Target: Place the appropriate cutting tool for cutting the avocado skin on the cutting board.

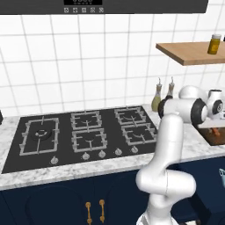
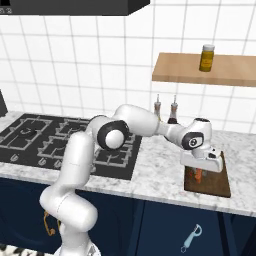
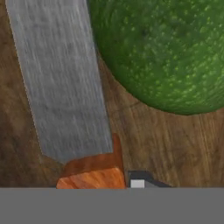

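We see the gripper (image 2: 199, 173) reaching low over the cutting board (image 2: 220, 189), which lies on the marble desk (image 2: 160, 170) to the right of the black stove (image 1: 83, 134). From the hand camera, a knife (image 3: 65, 87) lies flat on the dark wood of the board, its grey blade pointing away and its orange handle (image 3: 94, 173) nearest the camera. The avocado (image 3: 166, 48) rests on the board just beside the blade, a rounded, speckled green lump. One dark fingertip (image 3: 140, 179) shows next to the handle, but we cannot tell whether the gripper is clamped on the knife or parted. In the right base view an orange bit shows under the hand. Two oil bottles (image 2: 165, 111) stand by the tiled wall, and a yellow jar (image 2: 207, 57) sits on the wooden shelf (image 2: 180, 75) above.
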